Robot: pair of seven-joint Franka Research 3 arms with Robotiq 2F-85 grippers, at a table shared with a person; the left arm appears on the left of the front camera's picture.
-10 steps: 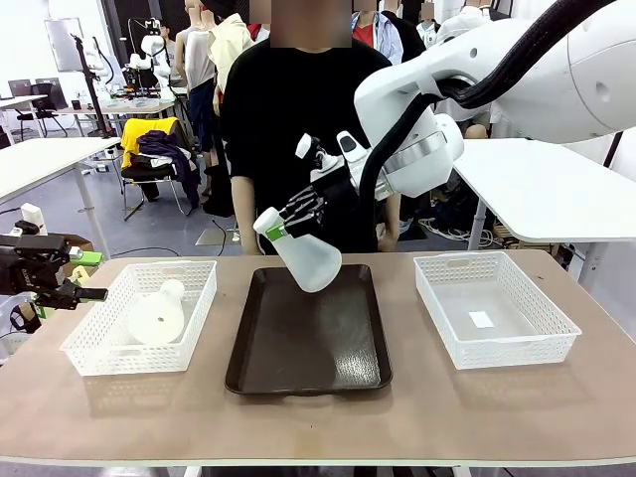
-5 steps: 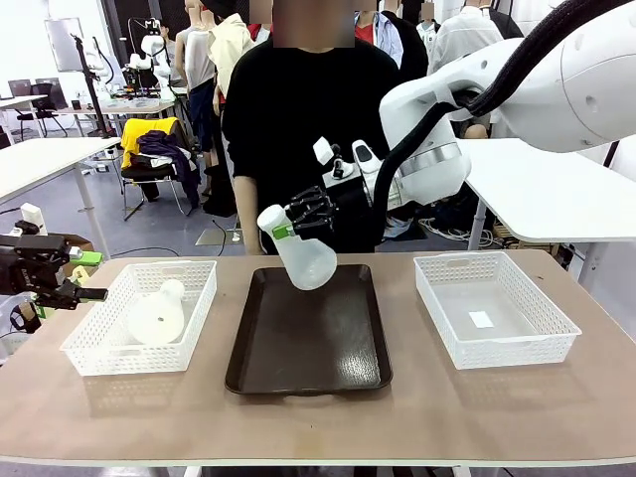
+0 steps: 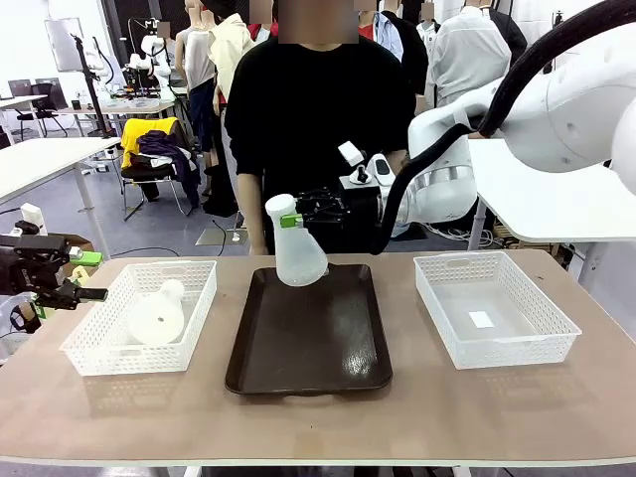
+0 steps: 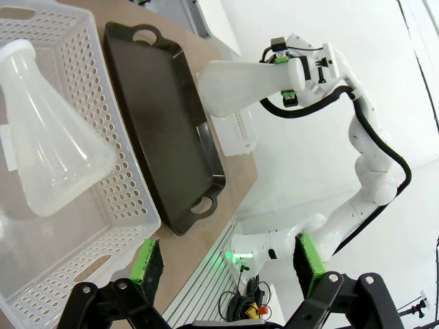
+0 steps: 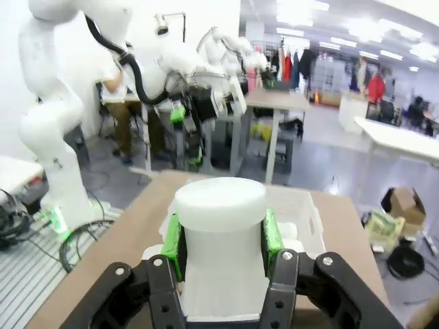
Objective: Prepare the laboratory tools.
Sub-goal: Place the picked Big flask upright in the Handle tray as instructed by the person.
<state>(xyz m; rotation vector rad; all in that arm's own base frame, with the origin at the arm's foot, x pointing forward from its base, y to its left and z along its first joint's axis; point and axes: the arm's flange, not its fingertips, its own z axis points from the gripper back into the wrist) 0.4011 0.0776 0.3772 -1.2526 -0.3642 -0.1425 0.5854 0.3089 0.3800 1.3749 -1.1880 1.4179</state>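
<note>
The right end effector (image 3: 289, 220) is clamped on the neck of one flask (image 3: 299, 260), holding it nearly upright over the far end of the dark tray (image 3: 308, 350), apparently so it can be set down standing. The other flask (image 3: 157, 316) lies on its side in the left basket (image 3: 95, 364), and the left end effector (image 4: 226, 269) hangs near it with fingers apart, likely to fetch it next

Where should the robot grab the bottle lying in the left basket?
By its narrow neck, coming straight down from above. The flask lies on its side inside the mesh basket, whose walls block a sideways approach, and its wide base looks too broad for the open left gripper.
</note>
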